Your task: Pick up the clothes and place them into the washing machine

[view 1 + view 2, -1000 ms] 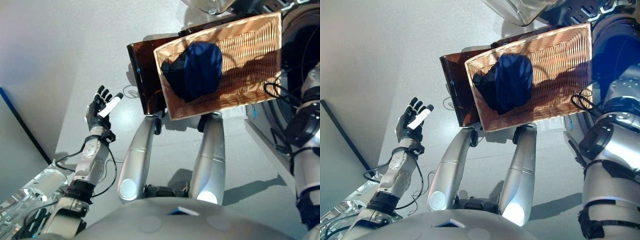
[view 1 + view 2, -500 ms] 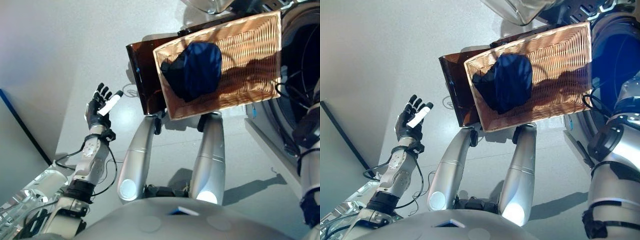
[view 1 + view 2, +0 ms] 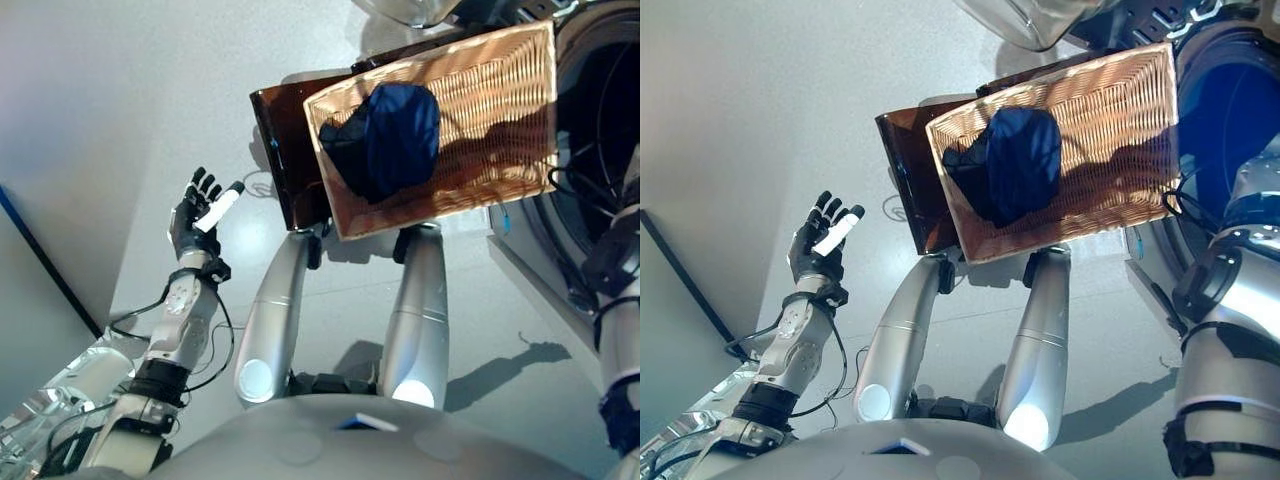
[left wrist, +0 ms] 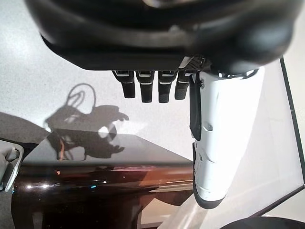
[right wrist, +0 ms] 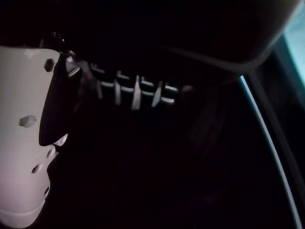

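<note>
A shallow wicker basket [image 3: 500, 90] rests on a low dark brown box [image 3: 285, 150] beside the washing machine [image 3: 1230, 100]. A bundle of dark blue clothes [image 3: 385, 135] lies in the basket's left half. My left hand [image 3: 198, 215] is open and empty, raised over the floor left of the box; the left wrist view shows its straight fingers [image 4: 147, 88] and white thumb. My right arm [image 3: 1230, 280] reaches toward the machine's dark opening. In the right wrist view my right hand [image 5: 28, 119] is open in the dark, and nothing shows in it.
The machine's glass door [image 3: 1030, 20] stands open above the basket. A grey wall with a dark skirting line [image 3: 45, 260] runs along the left. Pale floor [image 3: 140, 120] lies between the wall and the box.
My right arm has shifted a little by the machine's opening. The left hand, the basket and the clothes have not moved.
</note>
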Controlling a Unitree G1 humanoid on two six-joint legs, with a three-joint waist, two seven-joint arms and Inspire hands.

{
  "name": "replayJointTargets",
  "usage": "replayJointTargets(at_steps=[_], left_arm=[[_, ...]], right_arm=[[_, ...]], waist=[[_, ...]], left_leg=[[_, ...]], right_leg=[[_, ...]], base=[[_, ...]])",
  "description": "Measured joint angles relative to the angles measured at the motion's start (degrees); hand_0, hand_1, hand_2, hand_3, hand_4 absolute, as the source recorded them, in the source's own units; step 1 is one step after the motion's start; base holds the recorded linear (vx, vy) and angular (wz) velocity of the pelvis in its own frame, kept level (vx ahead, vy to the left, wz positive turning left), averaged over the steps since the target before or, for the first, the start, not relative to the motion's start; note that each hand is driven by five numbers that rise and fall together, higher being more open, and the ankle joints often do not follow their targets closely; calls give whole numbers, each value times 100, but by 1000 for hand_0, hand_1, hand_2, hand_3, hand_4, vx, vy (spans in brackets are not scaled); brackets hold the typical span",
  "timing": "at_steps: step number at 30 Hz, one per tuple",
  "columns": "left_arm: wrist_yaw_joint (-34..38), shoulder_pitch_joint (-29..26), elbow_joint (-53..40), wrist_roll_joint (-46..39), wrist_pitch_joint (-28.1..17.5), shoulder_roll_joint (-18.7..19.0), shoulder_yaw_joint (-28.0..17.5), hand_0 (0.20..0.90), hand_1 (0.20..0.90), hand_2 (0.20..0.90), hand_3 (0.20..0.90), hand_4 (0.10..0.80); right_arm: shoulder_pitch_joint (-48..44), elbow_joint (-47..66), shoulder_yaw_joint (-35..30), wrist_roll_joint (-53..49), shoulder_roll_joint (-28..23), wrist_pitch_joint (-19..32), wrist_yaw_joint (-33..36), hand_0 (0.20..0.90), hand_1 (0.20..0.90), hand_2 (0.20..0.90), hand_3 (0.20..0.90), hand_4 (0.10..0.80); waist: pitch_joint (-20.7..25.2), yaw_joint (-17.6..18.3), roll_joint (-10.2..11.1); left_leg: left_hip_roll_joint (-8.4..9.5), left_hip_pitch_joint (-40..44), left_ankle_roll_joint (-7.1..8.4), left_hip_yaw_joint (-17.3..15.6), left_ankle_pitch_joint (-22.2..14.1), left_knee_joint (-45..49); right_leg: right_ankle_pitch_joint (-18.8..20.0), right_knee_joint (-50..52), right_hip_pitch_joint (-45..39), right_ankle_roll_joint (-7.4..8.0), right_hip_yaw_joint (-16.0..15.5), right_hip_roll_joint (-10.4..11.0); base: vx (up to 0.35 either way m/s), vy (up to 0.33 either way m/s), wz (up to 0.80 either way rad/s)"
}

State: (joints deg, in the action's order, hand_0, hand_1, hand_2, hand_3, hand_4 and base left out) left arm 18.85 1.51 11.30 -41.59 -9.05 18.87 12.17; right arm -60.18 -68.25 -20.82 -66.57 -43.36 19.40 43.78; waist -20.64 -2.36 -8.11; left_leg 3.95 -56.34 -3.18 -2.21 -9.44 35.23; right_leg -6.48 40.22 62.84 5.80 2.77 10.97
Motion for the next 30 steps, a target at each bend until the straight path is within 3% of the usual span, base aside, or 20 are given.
replayJointTargets(at_steps=[6, 16, 23, 30], left_arm=[[1, 1, 25, 3, 1, 2, -11, 900, 900, 900, 900, 800], [-7, 145, 45, 25, -3, 1, -69, 900, 900, 900, 900, 800], [-14, 258, 89, 143, -13, 9, -337, 900, 900, 900, 900, 800], [-78, 243, 325, 388, -22, 6, -433, 900, 900, 900, 900, 800]], right_arm=[[145, 4, 280, 427, 302, -303, -22, 900, 900, 900, 900, 800], [1184, 419, 796, 1551, 1160, -896, -287, 900, 900, 900, 900, 800], [1608, 534, 1087, 2590, 1244, -1215, -538, 900, 900, 900, 900, 800], [1761, 629, 1586, 3648, 1254, -1456, -650, 900, 900, 900, 900, 800]], waist=[[3, 97, 6], [21, 175, 40], [36, 165, 76], [44, 171, 134]], left_leg=[[-14, 39, -35, -36, -21, 60], [-4, 66, -128, -108, -127, 297], [0, -25, -208, -114, -188, 420], [-18, 246, -225, -122, -166, 262]], right_leg=[[61, -55, -82, 29, 28, -20], [79, -89, -215, 57, 125, -36], [169, -156, -232, 200, 119, -34], [278, -434, -541, 226, 110, -54]], base=[[-24, 36, -6], [-47, 69, -5], [-1, 41, -2], [40, 1, -5]])
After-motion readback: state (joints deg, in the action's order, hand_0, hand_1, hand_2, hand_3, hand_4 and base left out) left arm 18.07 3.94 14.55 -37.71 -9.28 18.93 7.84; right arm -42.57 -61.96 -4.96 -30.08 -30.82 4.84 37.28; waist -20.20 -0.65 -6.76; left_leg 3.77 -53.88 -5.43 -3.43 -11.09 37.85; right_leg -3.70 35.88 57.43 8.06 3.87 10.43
